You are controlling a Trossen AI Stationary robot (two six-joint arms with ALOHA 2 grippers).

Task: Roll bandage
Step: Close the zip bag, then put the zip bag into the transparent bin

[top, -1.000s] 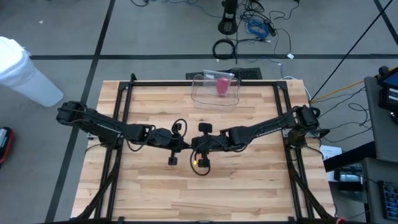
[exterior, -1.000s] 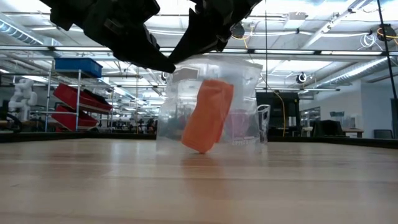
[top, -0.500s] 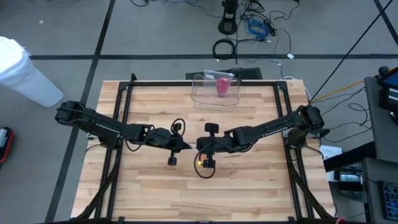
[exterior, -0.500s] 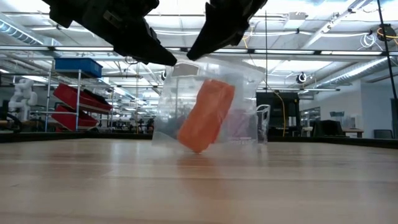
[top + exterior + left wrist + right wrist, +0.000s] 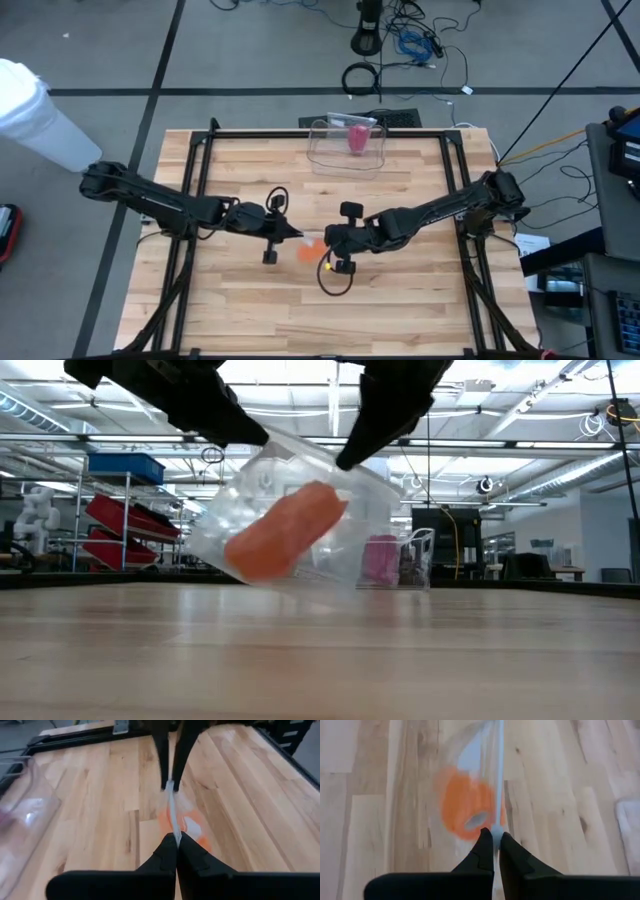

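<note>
The clear bag (image 5: pixel 285 525) hung above the middle of the wooden table (image 5: pixel 250 310), tilted, with bare boards showing on every side of it in the high view and the table's black frame well apart from it. Inside the bag lay an orange bandage roll (image 5: pixel 285 532), slanted, its lower end nearer the table top but not touching it in the low view. Behind the bag, at the table's far edge, stood a clear container (image 5: pixel 345 145) with a pink roll (image 5: pixel 357 137) in it, well apart from the bag.

The table was of light wood strips; beyond it the low view showed an open hall with ceiling lights and red bins (image 5: pixel 120 520) on a rack.

Both arms reached in low toward the bag from opposite sides. The left gripper (image 5: pixel 175 840) was pinched together on the bag's thin top edge, and the right gripper (image 5: pixel 495 836) was likewise clamped on that edge from the other end, so the bag was stretched between them.
</note>
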